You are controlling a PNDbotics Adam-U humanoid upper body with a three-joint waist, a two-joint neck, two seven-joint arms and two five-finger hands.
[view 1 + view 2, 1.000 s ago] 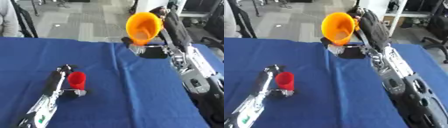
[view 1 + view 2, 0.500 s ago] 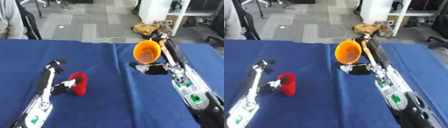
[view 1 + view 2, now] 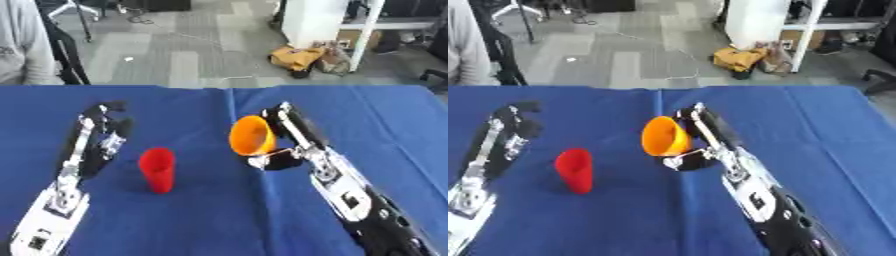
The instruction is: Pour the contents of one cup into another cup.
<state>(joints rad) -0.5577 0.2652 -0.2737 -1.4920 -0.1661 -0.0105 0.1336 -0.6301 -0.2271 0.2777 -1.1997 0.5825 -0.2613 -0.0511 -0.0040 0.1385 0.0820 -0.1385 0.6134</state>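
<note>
We have the orange cup (image 3: 253, 136) in our right hand (image 3: 284, 145), fingers curled behind its wall, tipped on its side with the mouth facing left toward the red cup (image 3: 158, 169). That one stands upright on the blue table (image 3: 385, 120), just beside our left hand (image 3: 107, 131), whose fingers look relaxed and apart from it, though we cannot be sure. Both cups seem light, thin plastic, easily toppled; mid-wall is the sensible hold.
</note>
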